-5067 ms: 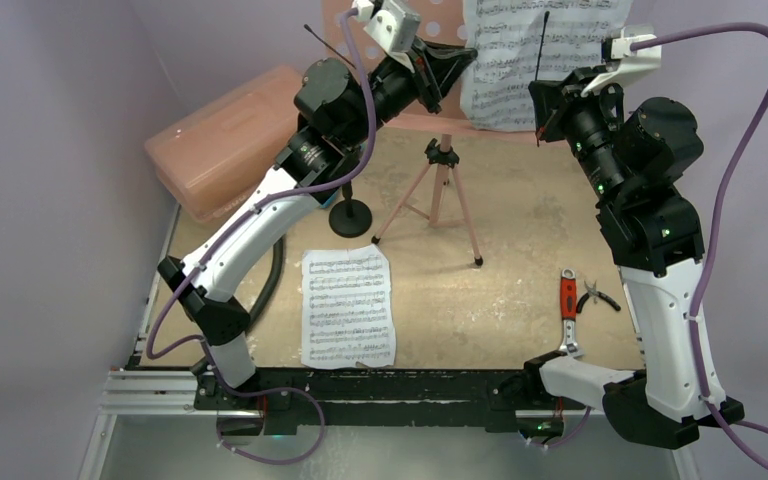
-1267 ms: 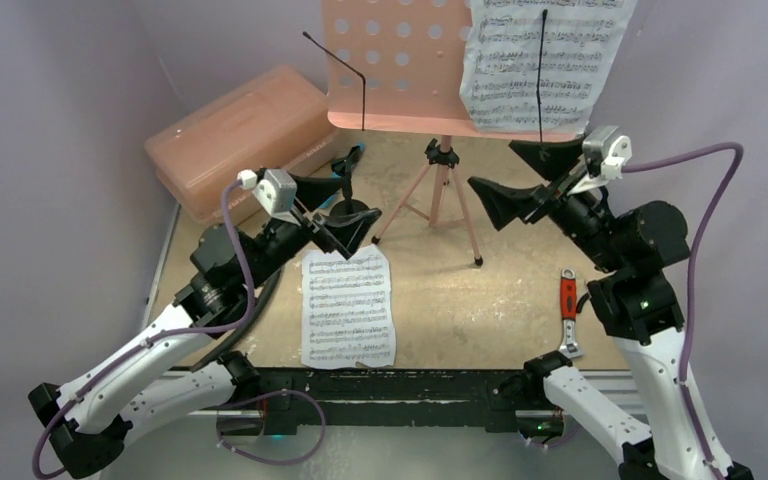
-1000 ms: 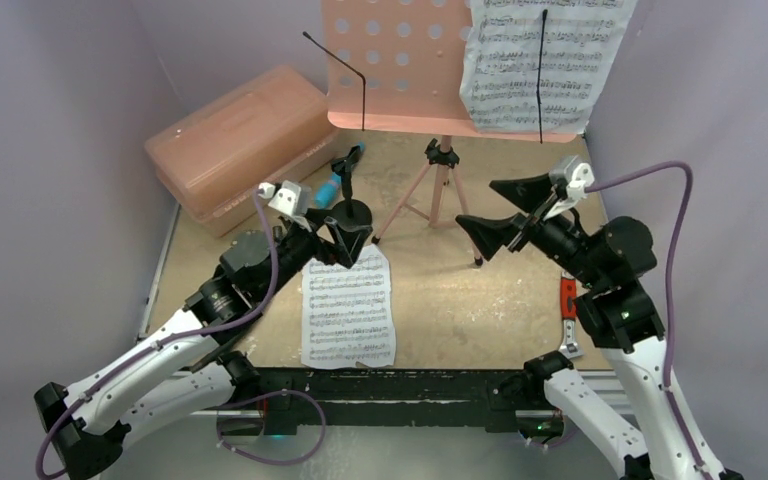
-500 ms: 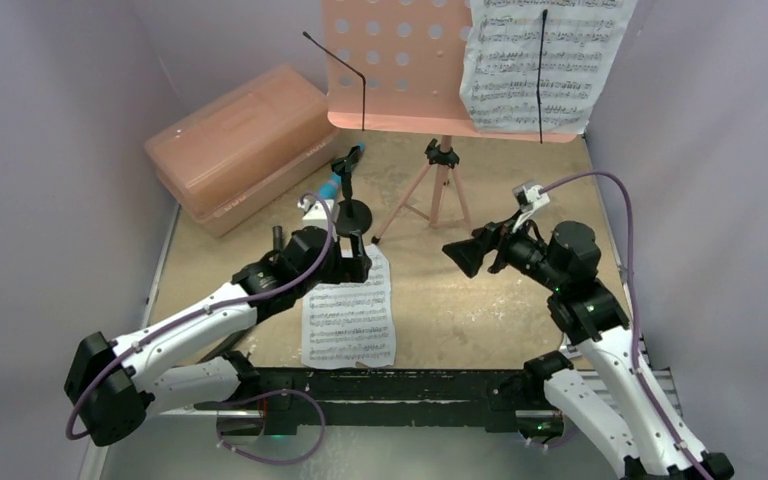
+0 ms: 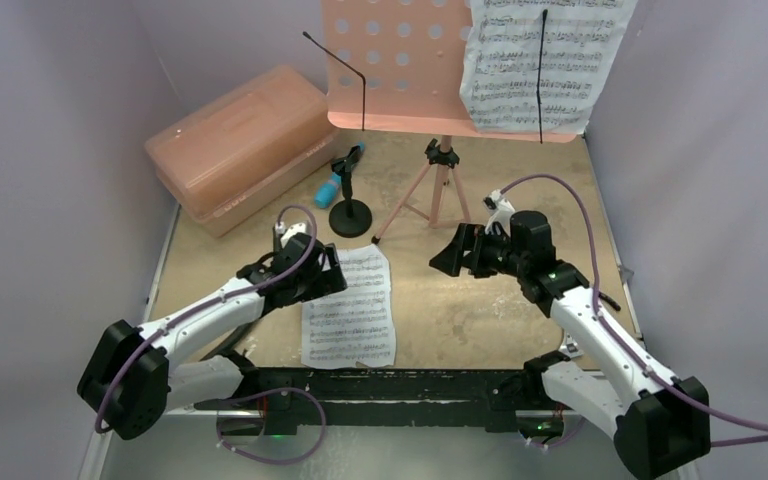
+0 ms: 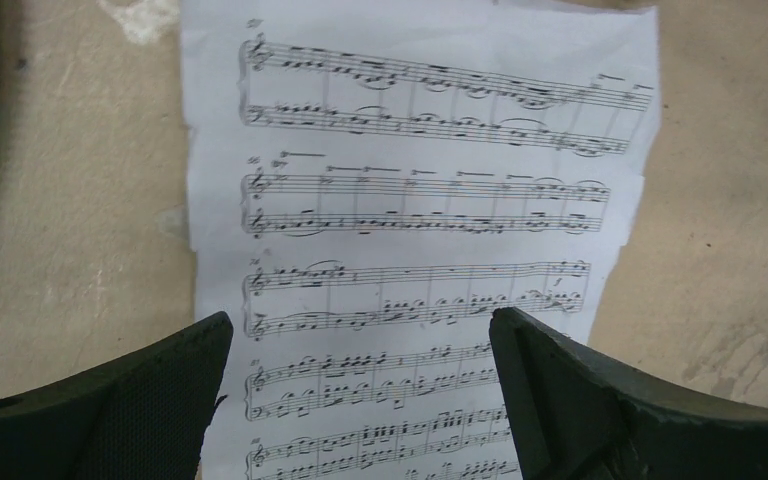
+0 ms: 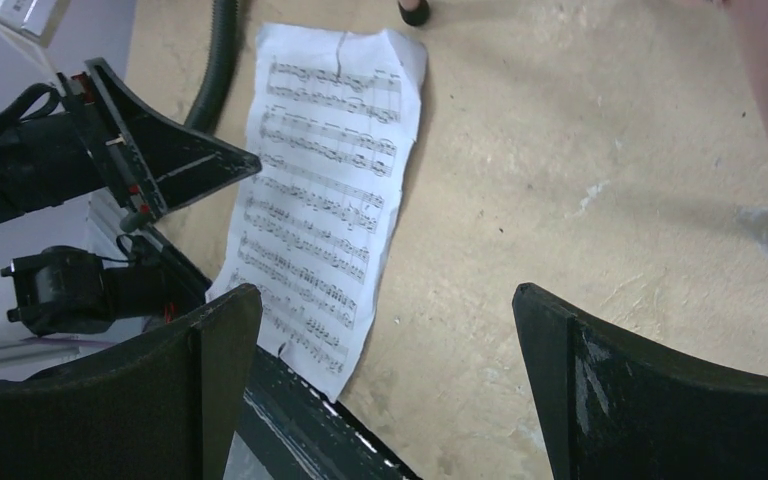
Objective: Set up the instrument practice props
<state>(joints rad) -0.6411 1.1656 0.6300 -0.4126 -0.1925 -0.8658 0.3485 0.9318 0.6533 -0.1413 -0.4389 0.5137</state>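
1. Top external: loose sheet-music page [image 5: 350,312] is lying flat on the table [image 5: 480,320], long axis running near-to-far, top edge pointing toward the music stand [image 5: 392,62].
2. Left gripper [image 6: 360,328] is hovering over it, fingers spread.
3. Right gripper [image 7: 385,298] is hanging nearby, fingers spread.

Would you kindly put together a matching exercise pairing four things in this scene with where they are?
Things:
1. cyan toy microphone
2. pink case
3. left gripper
4. upper sheet-music page

Places:
A. on the pink music stand
B. hovering open over the flat sheet-music page on the table
C. lying on the table behind the small black mic stand
D. far left, beside the wall

Pairs: 1-C, 2-D, 3-B, 4-A.
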